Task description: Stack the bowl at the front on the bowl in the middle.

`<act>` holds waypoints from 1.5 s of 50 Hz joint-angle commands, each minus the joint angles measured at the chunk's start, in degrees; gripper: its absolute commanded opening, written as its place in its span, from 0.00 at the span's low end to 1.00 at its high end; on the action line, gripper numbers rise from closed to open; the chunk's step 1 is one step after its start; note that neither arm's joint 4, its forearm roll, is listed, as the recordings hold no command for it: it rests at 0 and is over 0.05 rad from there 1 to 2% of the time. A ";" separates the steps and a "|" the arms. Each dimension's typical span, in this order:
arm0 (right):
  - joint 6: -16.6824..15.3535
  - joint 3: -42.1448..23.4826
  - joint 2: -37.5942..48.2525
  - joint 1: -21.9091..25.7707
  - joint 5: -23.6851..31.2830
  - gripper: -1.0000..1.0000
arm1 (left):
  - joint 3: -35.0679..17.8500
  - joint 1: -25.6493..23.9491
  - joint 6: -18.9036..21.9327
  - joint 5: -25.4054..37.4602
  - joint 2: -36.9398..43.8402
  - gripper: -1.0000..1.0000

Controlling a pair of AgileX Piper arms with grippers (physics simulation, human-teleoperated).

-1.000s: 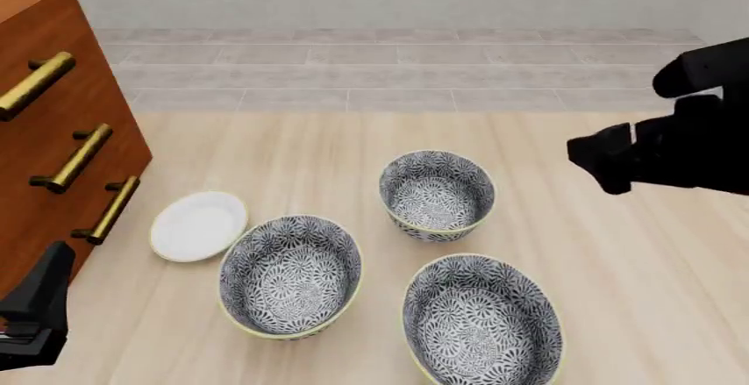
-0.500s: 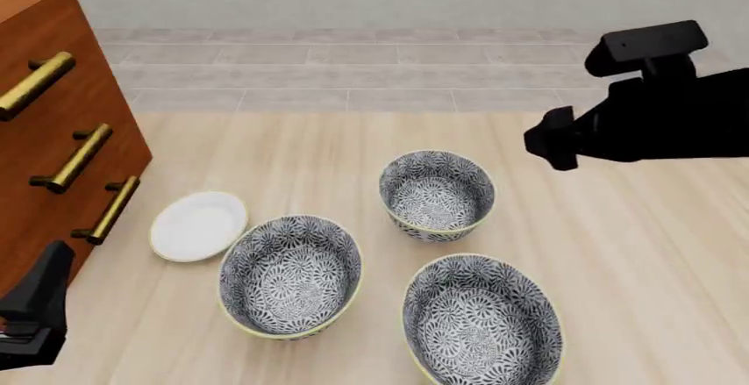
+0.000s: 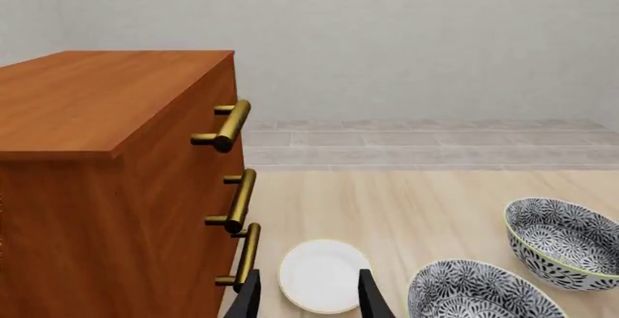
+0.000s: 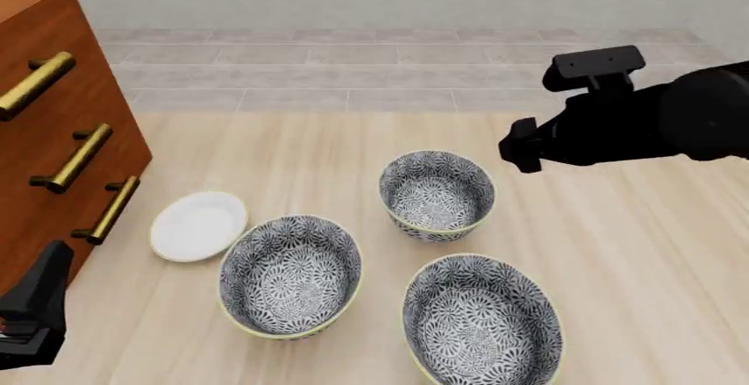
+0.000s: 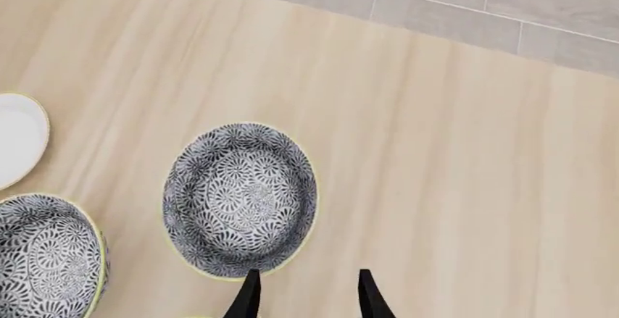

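Front view shows three alike bowls on the surface: the bowl at the front farthest from me, the bowl in the middle beside it toward the white plate, and a third bowl near the surface's near edge. Nothing is stacked yet. The right claw hangs above and beside that far bowl, and in the right wrist view its fingers stand apart and empty. The left claw is also spread and empty, near the cabinet. The main risk, I judge, is mistaken identity: the bowls are alike, though the right claw sits closest to the one to move. A rim pinch on a deep bowl could also slip or tilt.
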 commanded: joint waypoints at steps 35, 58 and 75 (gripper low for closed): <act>0.72 -0.42 15.28 -1.32 -10.83 1.00 | 0.13 0.00 0.02 -0.28 0.14 1.00; 1.42 -0.69 21.75 -0.63 -14.74 1.00 | 0.14 0.00 0.00 -0.28 0.15 1.00; 2.09 -0.44 25.18 0.60 -16.55 1.00 | 0.14 0.01 0.00 -0.28 0.15 1.00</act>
